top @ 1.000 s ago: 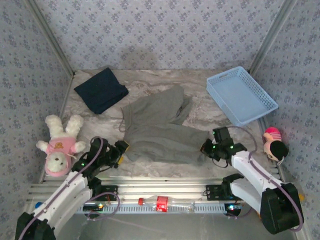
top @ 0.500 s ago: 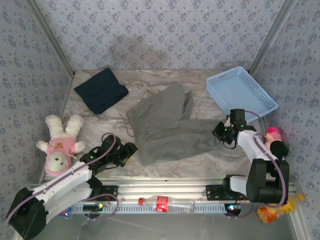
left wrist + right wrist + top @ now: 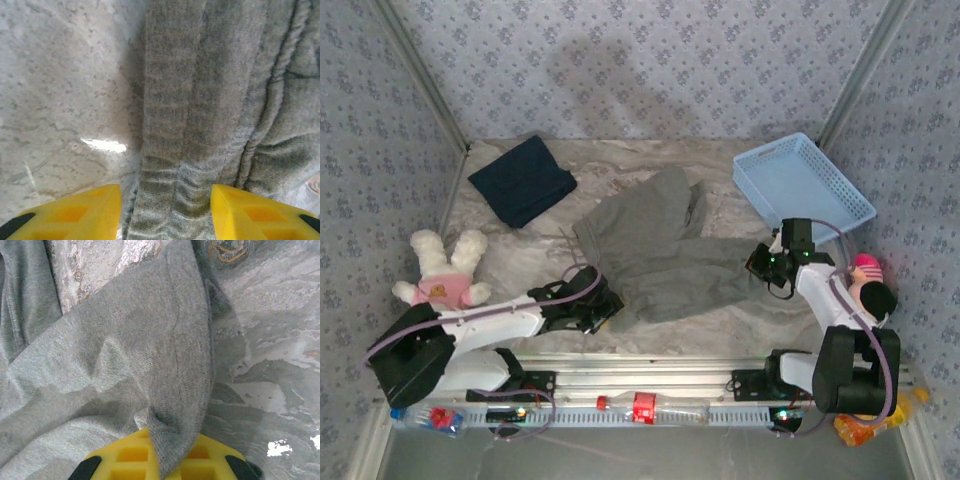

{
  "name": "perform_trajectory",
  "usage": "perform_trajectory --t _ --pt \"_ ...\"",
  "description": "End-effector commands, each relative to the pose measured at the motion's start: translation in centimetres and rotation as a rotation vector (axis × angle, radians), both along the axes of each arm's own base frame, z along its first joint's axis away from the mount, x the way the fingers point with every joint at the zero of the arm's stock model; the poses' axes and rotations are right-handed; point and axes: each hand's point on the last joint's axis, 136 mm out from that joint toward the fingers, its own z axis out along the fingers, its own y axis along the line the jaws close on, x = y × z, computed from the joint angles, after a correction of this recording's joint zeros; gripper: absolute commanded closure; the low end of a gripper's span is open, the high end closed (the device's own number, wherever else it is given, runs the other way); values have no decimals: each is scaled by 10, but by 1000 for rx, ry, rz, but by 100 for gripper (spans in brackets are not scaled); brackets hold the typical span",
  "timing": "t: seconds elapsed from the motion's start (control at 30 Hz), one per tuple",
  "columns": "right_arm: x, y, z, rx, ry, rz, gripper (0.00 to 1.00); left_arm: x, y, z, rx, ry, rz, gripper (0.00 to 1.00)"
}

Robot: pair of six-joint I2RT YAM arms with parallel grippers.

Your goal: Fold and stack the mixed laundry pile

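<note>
Folding the grey garment (image 3: 665, 250), spread on the table (image 3: 520, 268), looks underway. The right pincer (image 3: 165, 460) is clamped on its edge, and the left pincer (image 3: 165, 202) stands part-open astride its ribbed hem. Next, the left likely must close there.

Lighting, overhead view: even, diffuse and moderately bright, coming from above. A broad soft shadow lies on the patterned back wall (image 3: 590, 85), and low, soft-edged shadows fall on the marbled tabletop (image 3: 520, 265). Detail is moderate, with no motion blur. Left wrist view: close range, with one white glare patch on the tabletop and a dark shadow band along the edge of the grey garment (image 3: 200, 100); the knit ribs are sharp. Right wrist view: brighter, with small glare flecks at lower right. The garment's shadow falls rightward on the table, and the weave is crisp.
</note>
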Motion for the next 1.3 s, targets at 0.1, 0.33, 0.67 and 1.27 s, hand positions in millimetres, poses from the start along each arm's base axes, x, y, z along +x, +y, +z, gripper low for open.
perform_trajectory --t 0.1,0.33,0.67,1.27 --pt "-15 0 0 -15 25 30 96 11 -7 -11 62 14 19 53" --pt "-23 -2 8 -39 5 34 97 26 8 -29 160 7 -56 82" --pt "-34 21 31 17 -49 53 97 46 103 16 405 -46 -222 100" --pt "-94 31 30 -117 150 54 26 16 116 56 206 24 24 28"
